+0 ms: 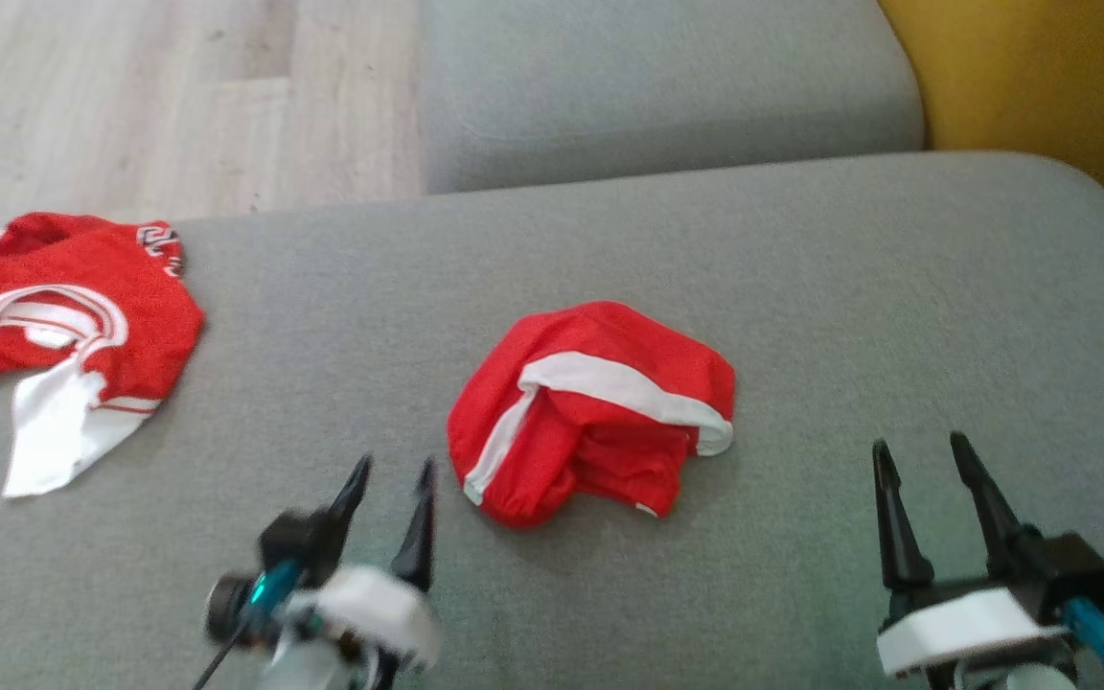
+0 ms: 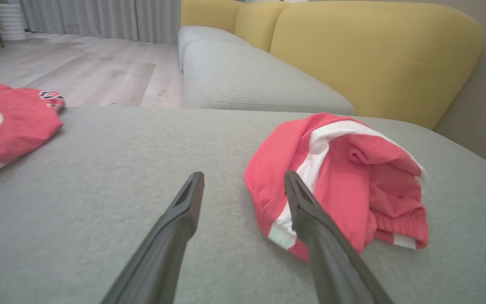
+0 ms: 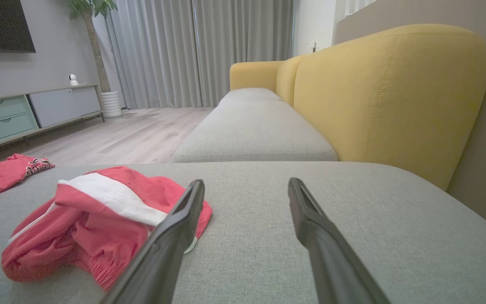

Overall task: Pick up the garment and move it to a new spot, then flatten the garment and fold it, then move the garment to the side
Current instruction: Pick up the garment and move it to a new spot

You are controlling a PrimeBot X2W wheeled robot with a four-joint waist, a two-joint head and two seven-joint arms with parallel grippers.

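Two red pieces lie on the grey sofa cushion (image 1: pixel 801 287) in the head view: the bunched garment (image 1: pixel 590 412) ahead of and between my claws, and a red shirt (image 1: pixel 73 326) well off to the outer side of the left claw (image 1: pixel 394 463). The left claw and the right claw (image 1: pixel 921 441) both stand open and hold nothing. My worry is pinching several layers of that bundle at once, so that it lifts as a lump and won't flatten, or reaching for the wrong red piece.

Left wrist view: the left claw (image 2: pixel 244 174), jaws spread, has the garment (image 2: pixel 352 169) right at the finger on that view's right. I cannot tell whether they touch, but I judge the tip could snag the white band (image 2: pixel 317 147). From the head this claw is blurred, so that closeness is lost there.

Right wrist view: the right claw (image 3: pixel 246 180), open and empty, has the garment (image 3: pixel 99 202) beside the finger on that view's left, and I can see how high the bundle stands, which the head view flattens
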